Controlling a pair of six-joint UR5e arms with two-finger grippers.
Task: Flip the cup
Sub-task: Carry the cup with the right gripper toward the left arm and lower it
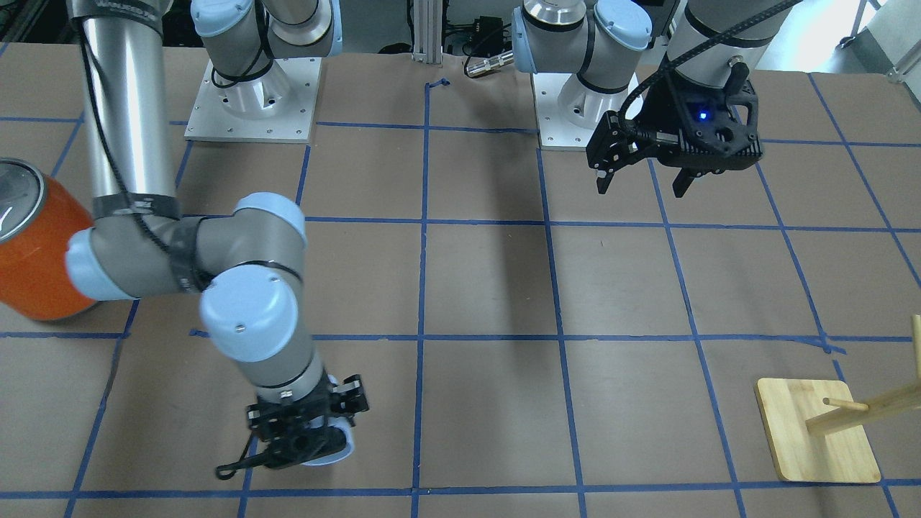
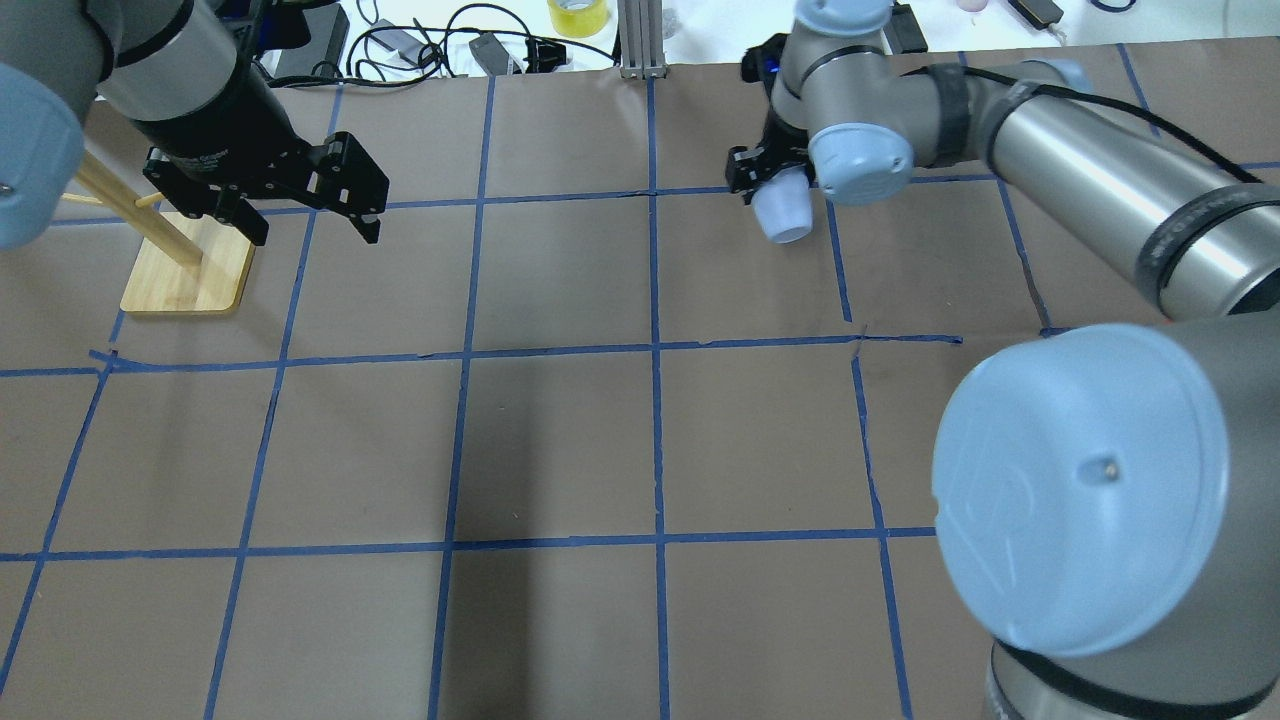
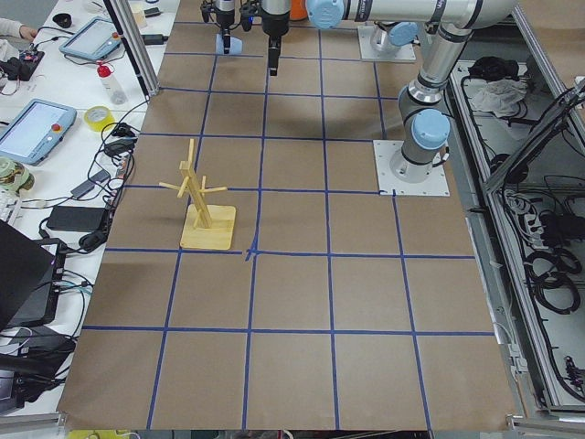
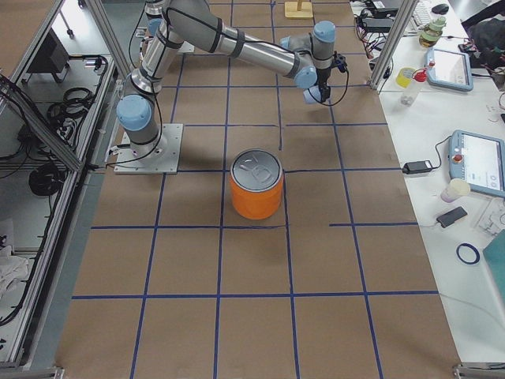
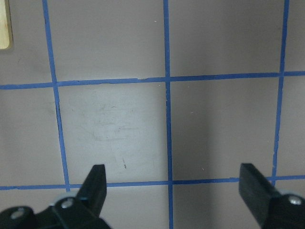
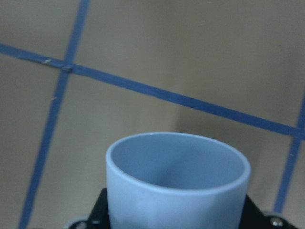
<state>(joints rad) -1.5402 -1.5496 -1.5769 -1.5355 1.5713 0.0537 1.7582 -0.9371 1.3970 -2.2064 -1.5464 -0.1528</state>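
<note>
The cup [image 2: 784, 214] is a small pale blue-white tumbler held in my right gripper [image 2: 772, 192], at the far side of the table to the right of centre. It is tilted, with its open mouth pointing toward the wrist. In the right wrist view the cup [image 6: 177, 179] fills the lower half and shows its bluish inside. In the front-facing view the right gripper [image 1: 313, 437] and the cup [image 1: 339, 444] are low at the left. My left gripper [image 2: 305, 218] is open and empty above the table; the left wrist view shows its fingers [image 5: 97, 183] spread wide.
A large orange can [image 4: 256, 188] with a silver top stands on the robot's right side, also in the front-facing view [image 1: 32, 259]. A wooden peg rack [image 2: 190, 270] on a square base stands at the far left, close beside the left gripper.
</note>
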